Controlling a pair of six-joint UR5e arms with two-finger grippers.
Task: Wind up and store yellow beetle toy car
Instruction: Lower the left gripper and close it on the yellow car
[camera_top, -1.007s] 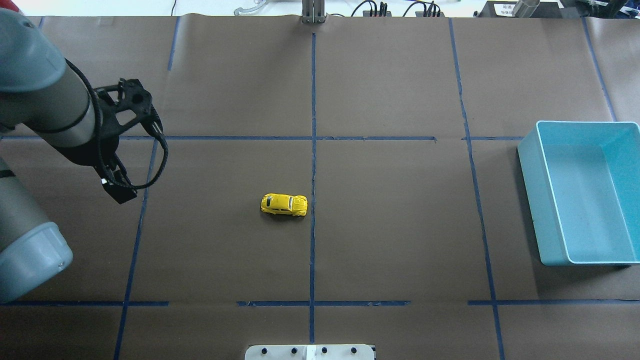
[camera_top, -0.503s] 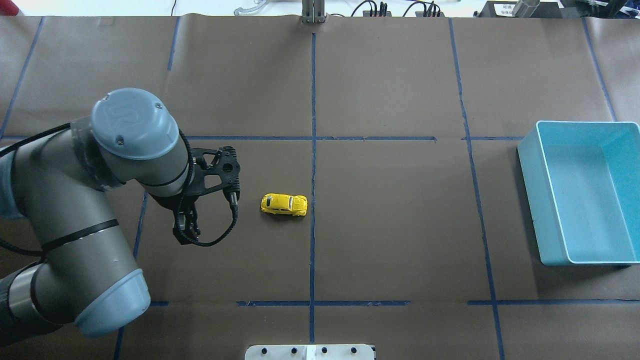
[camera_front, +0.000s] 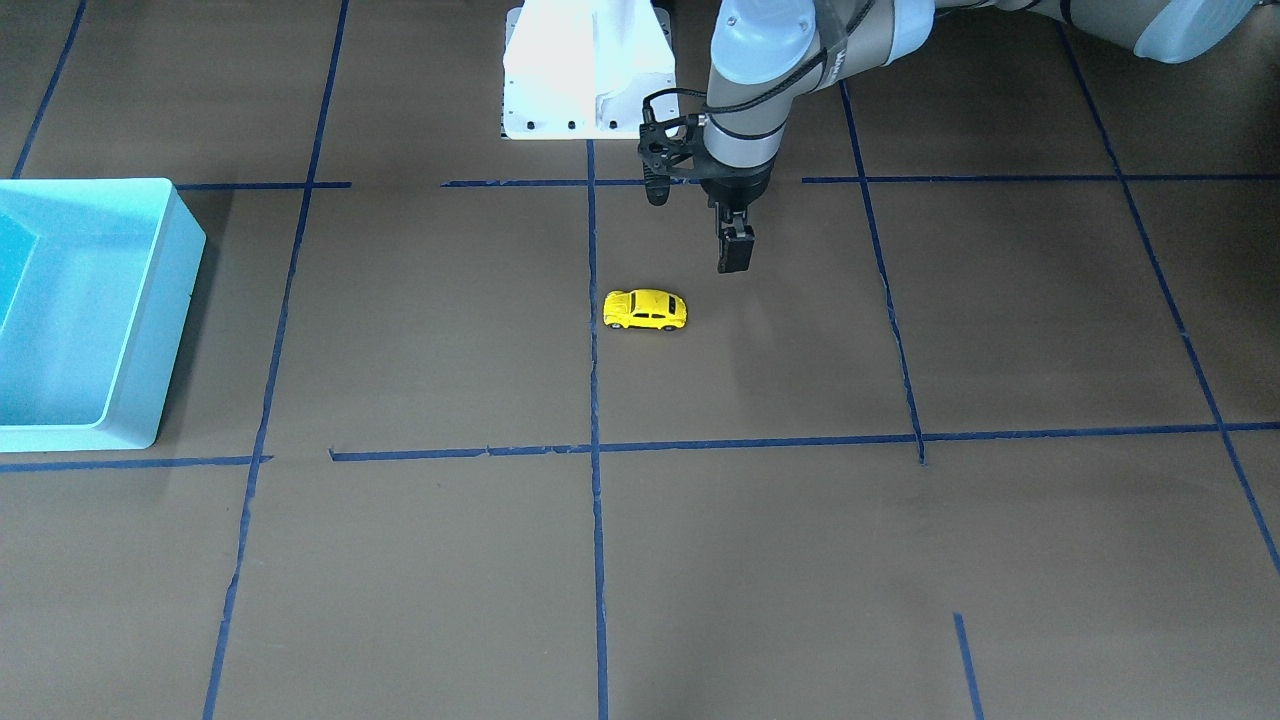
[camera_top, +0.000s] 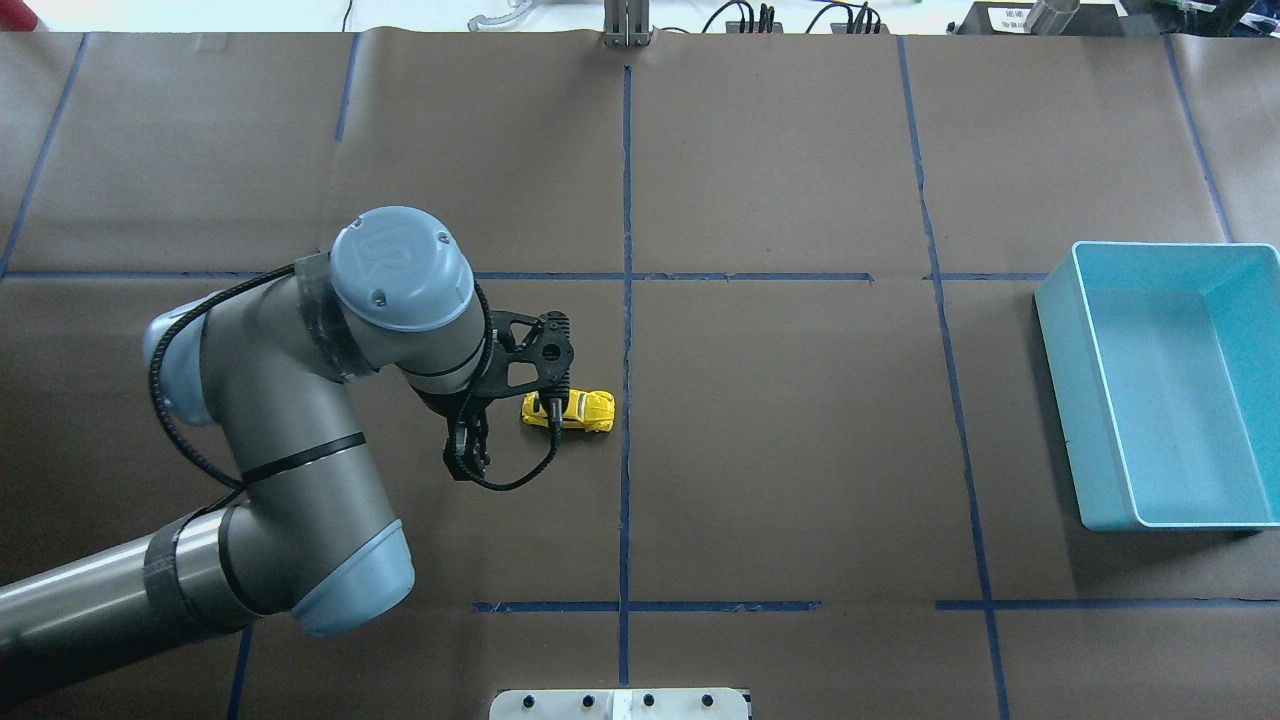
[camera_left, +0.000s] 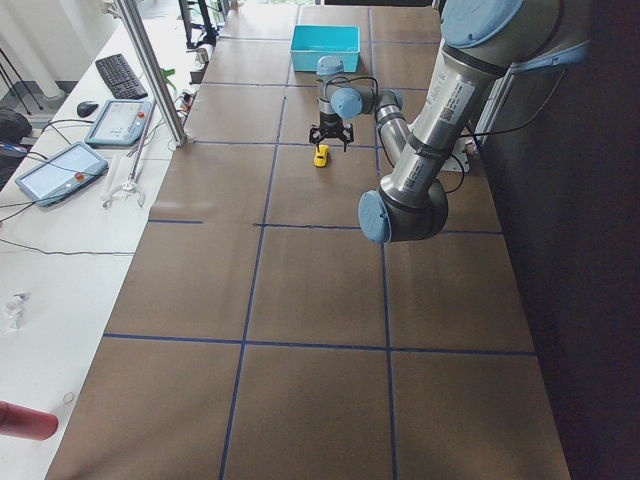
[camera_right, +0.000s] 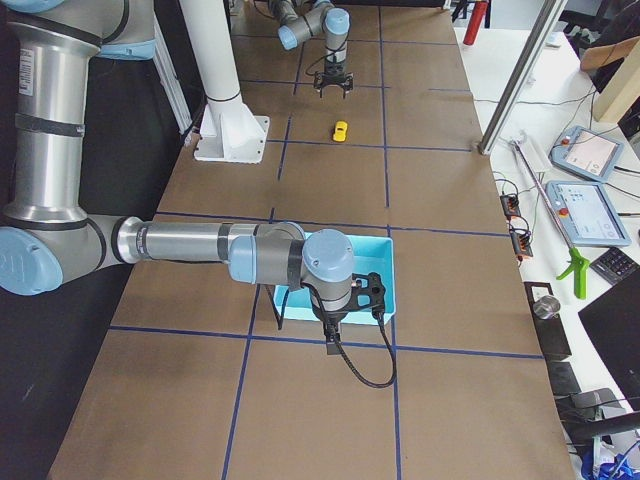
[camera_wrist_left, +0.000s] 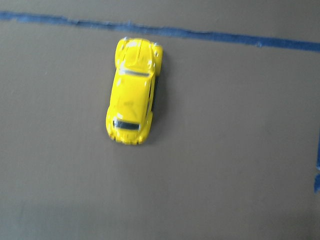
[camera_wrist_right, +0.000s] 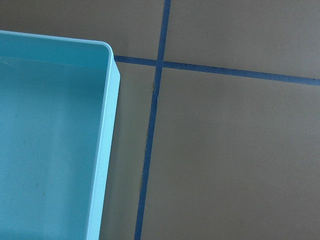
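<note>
The yellow beetle toy car (camera_top: 580, 409) stands on its wheels on the brown paper near the table's middle, just left of the centre tape line. It also shows in the front view (camera_front: 645, 309) and fills the upper left of the left wrist view (camera_wrist_left: 132, 92). My left gripper (camera_top: 468, 455) hovers above the table just left of the car, toward the robot's side. Its fingers are wide open and hold nothing (camera_front: 736, 250). My right gripper (camera_right: 331, 345) shows only in the exterior right view, by the bin; it is open.
A light blue open bin (camera_top: 1060, 330) stands at the table's right end, also in the right wrist view (camera_wrist_right: 107, 125). Blue tape lines divide the paper. A white robot base plate (camera_front: 585, 70) sits at the robot's edge.
My left arm has swept from the table's left edge rightward, to just beside the car. The car has not moved.
</note>
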